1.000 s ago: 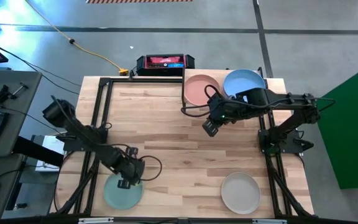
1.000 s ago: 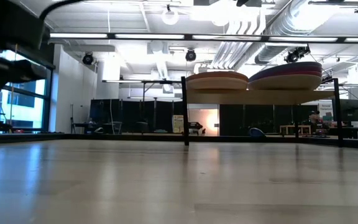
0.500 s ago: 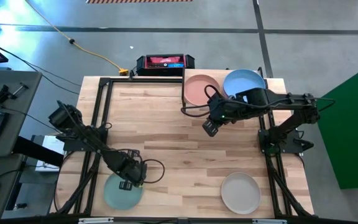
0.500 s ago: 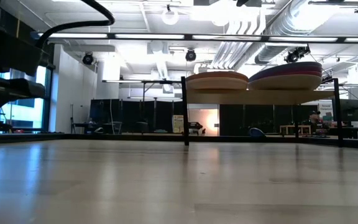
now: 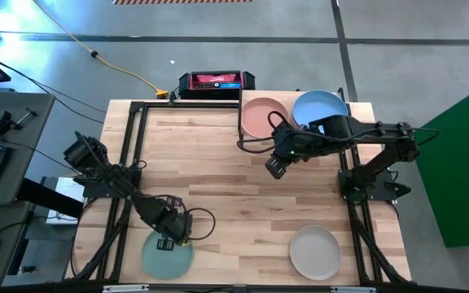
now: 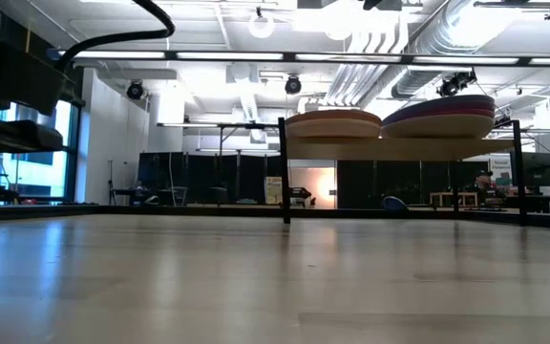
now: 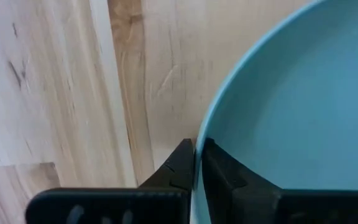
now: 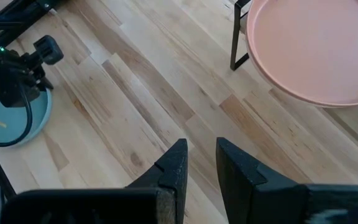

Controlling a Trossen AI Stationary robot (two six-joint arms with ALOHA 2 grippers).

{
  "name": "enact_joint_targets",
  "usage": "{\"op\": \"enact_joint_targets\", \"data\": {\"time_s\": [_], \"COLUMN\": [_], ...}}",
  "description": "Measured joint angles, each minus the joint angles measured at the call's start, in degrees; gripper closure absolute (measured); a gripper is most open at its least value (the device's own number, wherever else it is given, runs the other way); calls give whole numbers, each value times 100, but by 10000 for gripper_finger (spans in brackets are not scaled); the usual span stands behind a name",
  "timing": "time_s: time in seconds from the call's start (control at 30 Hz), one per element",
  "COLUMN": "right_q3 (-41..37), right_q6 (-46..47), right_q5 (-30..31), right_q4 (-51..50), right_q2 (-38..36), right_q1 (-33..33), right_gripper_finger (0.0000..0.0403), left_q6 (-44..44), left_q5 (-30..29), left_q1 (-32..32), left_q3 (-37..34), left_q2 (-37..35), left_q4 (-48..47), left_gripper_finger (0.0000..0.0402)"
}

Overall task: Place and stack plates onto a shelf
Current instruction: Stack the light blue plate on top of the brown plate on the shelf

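The round matte mint green plate (image 5: 167, 258), lying at the worktop's (image 5: 218, 179) near edge, is clamped at its rim by the left gripper (image 7: 196, 163), so pick-up is judged in hand, with a lift toward the small raised light-wood shelf (image 6: 404, 147) required next; the right gripper (image 8: 199, 163) waits slightly apart beside that shelf.

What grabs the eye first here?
The left gripper, fingers clamped on the rim of the mint green plate at the table's near left edge. Next, the peach plate and blue plate side by side atop the shelf, with the right gripper hovering just before it.

Mint plate (image 5: 167, 259) near edge; peach (image 5: 264, 116), blue (image 5: 319, 107) on shelf (image 6: 404, 148).
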Motion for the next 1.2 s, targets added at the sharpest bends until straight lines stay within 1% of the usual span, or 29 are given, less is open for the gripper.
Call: {"op": "enact_joint_targets", "data": {"time_s": [0.17, 0.33, 0.67, 0.97, 1.07, 1.2], "right_q3": [0, 0, 0, 0, 0, 0], "right_q6": [-109, -183, -247, -149, -149, 29], "right_q5": [-3, -1, 102, 409, 646, 1197], "right_q4": [0, -2, -69, -133, -132, -128], "right_q2": [0, 0, 0, 0, -27, -131], "right_q1": [0, 0, 0, -2, -2, -6], "right_gripper_finger": [339, 339, 339, 339, 339, 339], "left_q6": [-250, -272, -22, 187, 248, 573], "left_q5": [-9, -93, -268, -368, -622, -863], "left_q1": [0, 22, 345, 898, 1143, 1577], "left_q3": [123, 473, 1128, 1673, 1937, 2269], "left_q2": [26, 35, 33, 9, 0, 0], "left_q4": [-64, -221, -1045, -1282, -1429, -1602], "left_gripper_finger": [397, 400, 401, 401, 401, 401]}}
